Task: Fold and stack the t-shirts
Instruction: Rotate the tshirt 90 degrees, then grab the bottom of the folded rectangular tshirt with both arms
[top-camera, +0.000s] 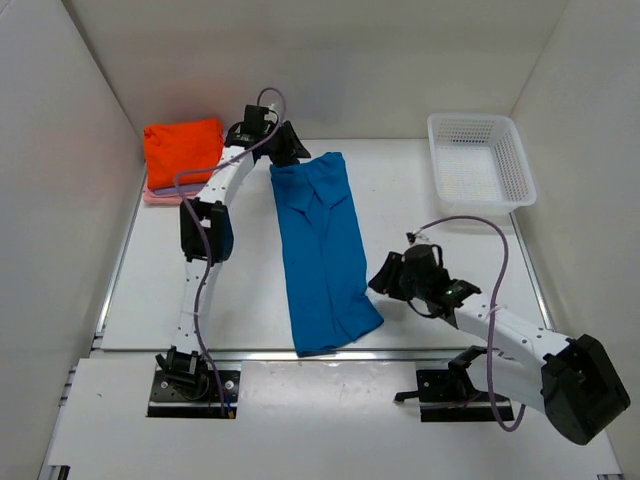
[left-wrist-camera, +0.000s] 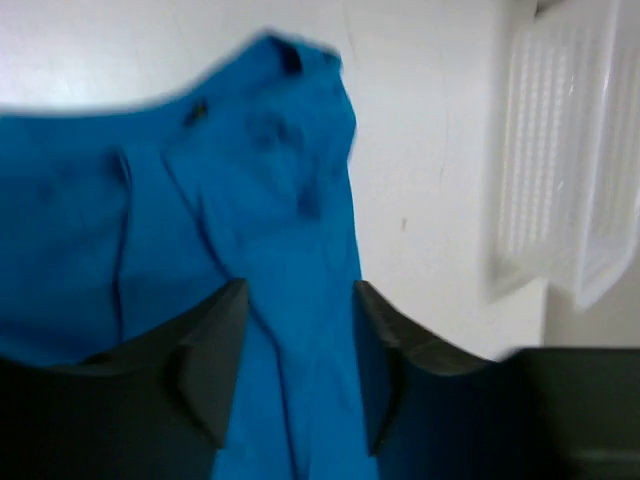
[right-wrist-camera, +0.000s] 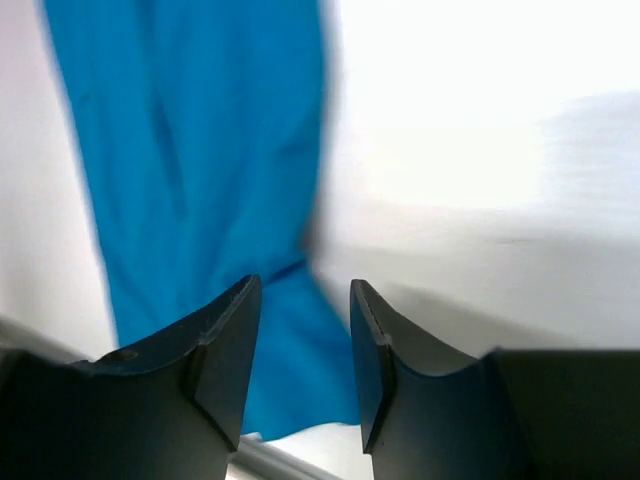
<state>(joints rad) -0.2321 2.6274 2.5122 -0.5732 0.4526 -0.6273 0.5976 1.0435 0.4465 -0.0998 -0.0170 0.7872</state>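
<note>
The left gripper (left-wrist-camera: 300, 300), fingers apart, hangs over the far edge of the blue t-shirt (top-camera: 325, 250). The right gripper (right-wrist-camera: 305, 295), likewise apart, sits by its near right edge. The shirt lies lengthwise on the worktop (top-camera: 440, 250), well apart from the basket (top-camera: 480, 160).

You have one shirt (top-camera: 325, 250) lying lengthwise down the centre of the frame on the table (top-camera: 240, 290). The folded shirts (top-camera: 182, 150) sit stacked at upper left, the basket (top-camera: 480, 160) at upper right. Your left gripper (top-camera: 288, 143) is at the shirt's top end; right gripper (top-camera: 381, 279) beside its lower right edge.
</note>
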